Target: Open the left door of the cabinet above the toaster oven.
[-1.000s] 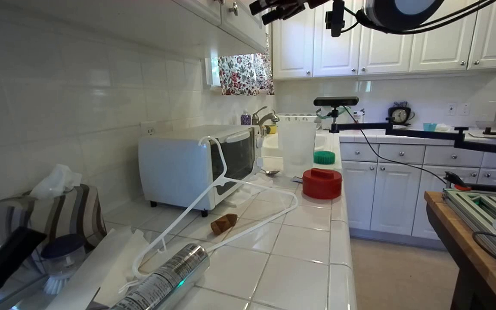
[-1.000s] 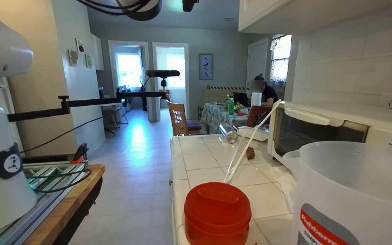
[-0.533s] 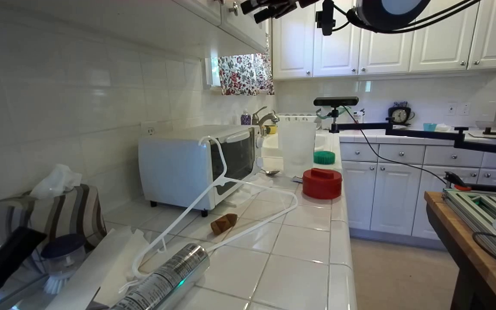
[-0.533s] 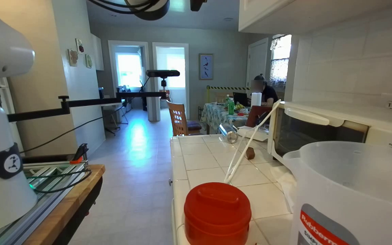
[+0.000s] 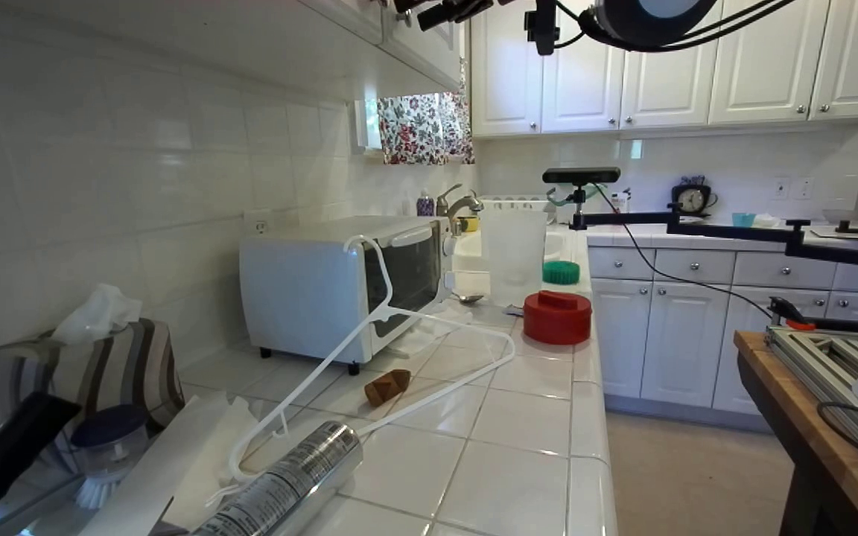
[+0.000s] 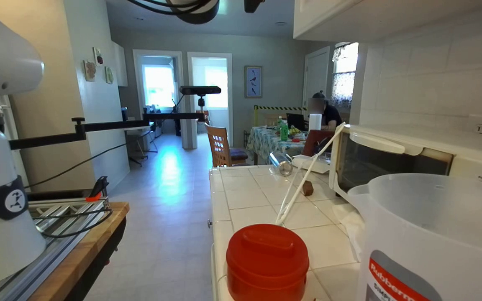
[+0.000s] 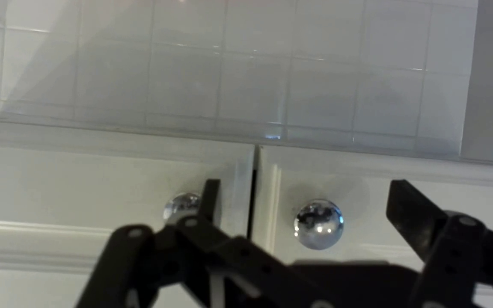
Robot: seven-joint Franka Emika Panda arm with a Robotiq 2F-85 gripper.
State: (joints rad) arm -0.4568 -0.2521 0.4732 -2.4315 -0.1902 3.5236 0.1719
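Observation:
Both doors of the white cabinet [image 5: 429, 48] are closed in the wrist view, where the picture stands upside down with backsplash tiles above the doors' lower edge. The left door [image 7: 349, 179] is at the right there, and its round shiny knob [image 7: 318, 224] appears between my spread fingertips. My gripper [image 7: 304, 192] is open and grips nothing; whether the fingertips reach the knob's depth I cannot tell. One finger partly covers the neighbouring door's knob [image 7: 182, 205]. Below the cabinet, the white toaster oven [image 5: 302, 290] sits on the counter. In an exterior view, the fingers [image 5: 440, 15] are cut off at the top.
On the tiled counter are a white hanger [image 5: 466, 383], a metal can [image 5: 287, 476], a brown wooden piece [image 5: 386, 387], a red container [image 5: 557, 318] and a clear pitcher [image 6: 425, 234]. A camera on a black boom [image 5: 727, 227] reaches toward the counter.
The arm and gripper have moved toward the cabinet and slightly up, leftward in an exterior view and rightward in the opposite one. The doors and counter things have stayed put.

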